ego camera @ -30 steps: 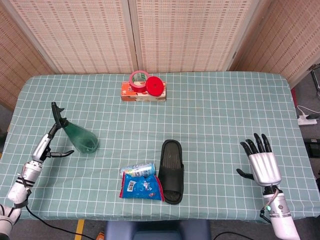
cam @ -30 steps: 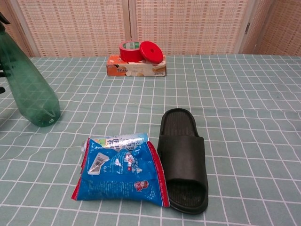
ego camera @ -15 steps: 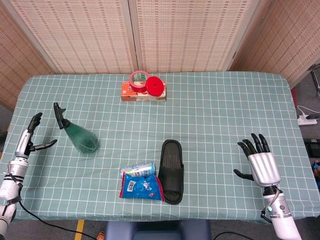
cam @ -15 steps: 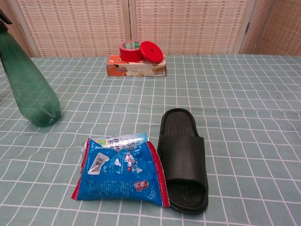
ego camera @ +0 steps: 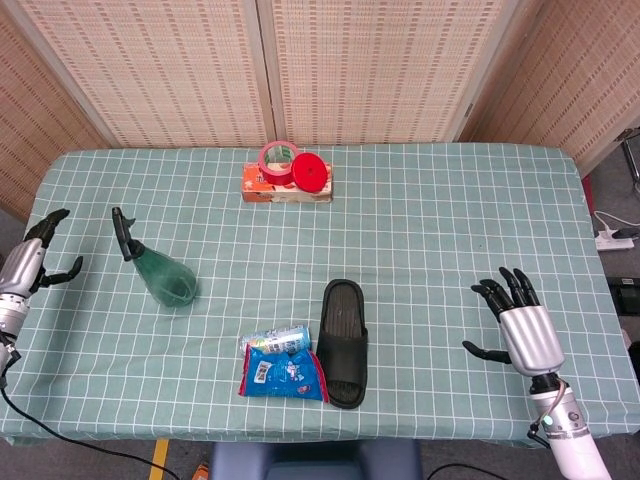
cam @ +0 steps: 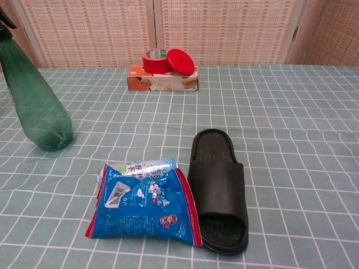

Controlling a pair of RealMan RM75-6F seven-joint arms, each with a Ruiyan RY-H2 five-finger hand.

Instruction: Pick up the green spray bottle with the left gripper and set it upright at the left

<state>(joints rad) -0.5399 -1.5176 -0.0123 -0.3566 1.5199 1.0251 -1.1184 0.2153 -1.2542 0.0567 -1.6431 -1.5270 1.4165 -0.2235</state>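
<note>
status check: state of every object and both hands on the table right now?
green spray bottle: standing upright at table left, not held
left hand: open, at left table edge, apart from bottle
right hand: open, fingers spread, holds nothing
black slipper: lying flat, sole down
blue snack bag: lying flat beside slipper
red tape roll: on the orange box
red lid: leaning on the box
orange box: lying flat

Print on blue snack bag [cam: 147,208], can [cam: 137,168] and orange box [cam: 162,82] at 12 o'clock: too small to read.
</note>
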